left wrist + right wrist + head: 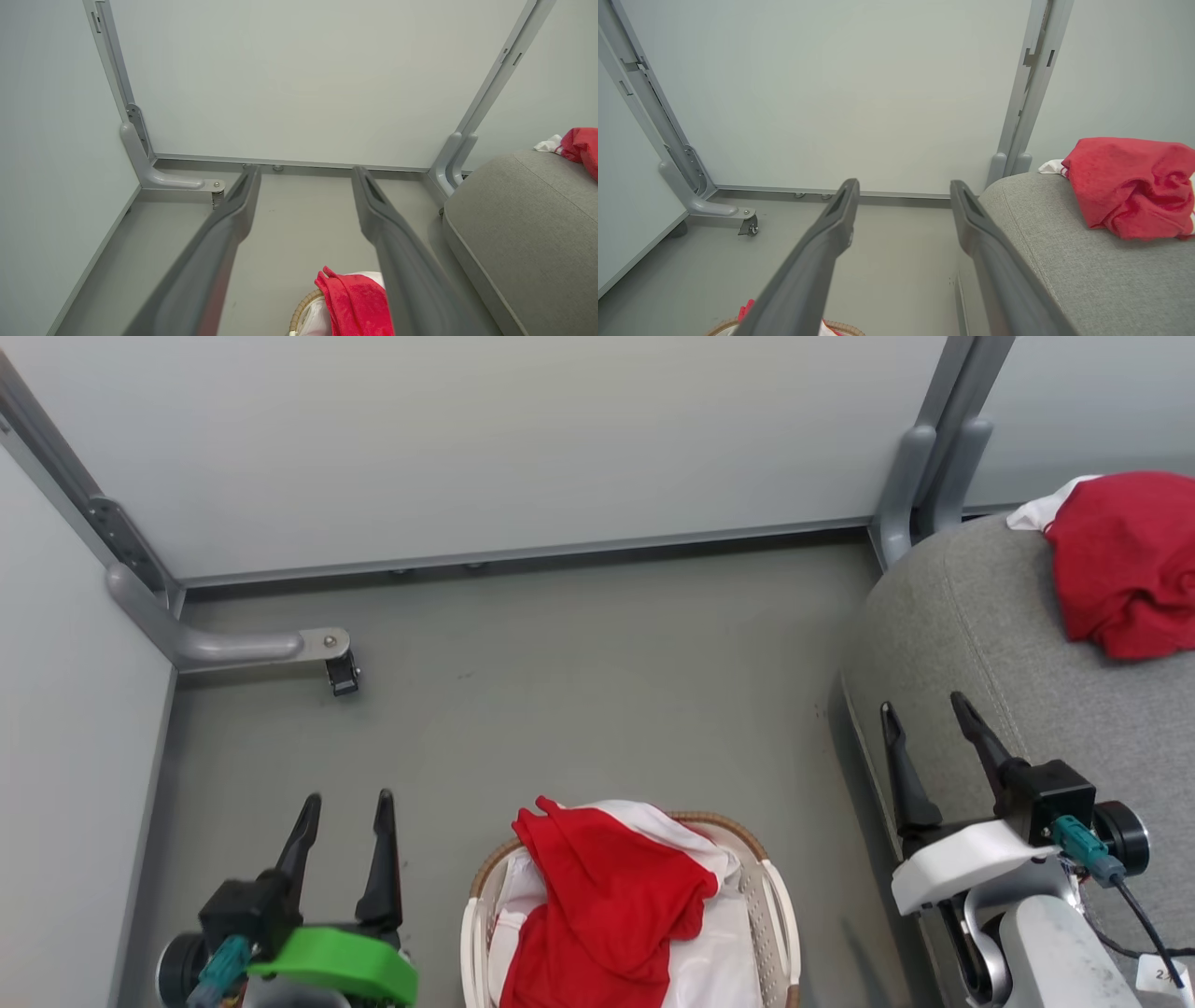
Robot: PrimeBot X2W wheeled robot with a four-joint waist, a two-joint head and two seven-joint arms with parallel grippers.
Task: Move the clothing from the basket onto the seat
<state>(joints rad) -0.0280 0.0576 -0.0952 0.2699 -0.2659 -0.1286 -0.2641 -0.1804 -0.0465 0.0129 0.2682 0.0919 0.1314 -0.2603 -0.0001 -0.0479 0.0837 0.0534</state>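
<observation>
Red clothing (607,896) with white panels, heaped in the basket (719,819), one fold rising over the brown woven rim at the far side. Basket on the floor (579,691), just left of the seat (980,644). Already up on the seat, toward its far corner: a second red garment (1130,560), bunched, a scrap of white at its edge. Likely partway through, with the basket load not yet fetched.

Risks from here, by judgement:
- Pinching only the top fold and lifting a trailing tail, catching it on the rim or a handle and dragging or tipping the light basket.
- Snagging the white cloth (719,961) beneath, possibly a liner, along with the red.
- Releasing short of the cushion's rounded edge, with a slide to the floor to follow.
- Landing on the bunched garment and nudging it off the corner.

Left tool (348,798): released, fingers spread, nothing between them, left of the basket and apart from the cloth. Right tool (923,703): likewise spread and empty, over the seat's near edge, right of the basket, well apart from both garments. Between the two tools, the basket clothing, lower in the head view than either pair of fingertips.
</observation>
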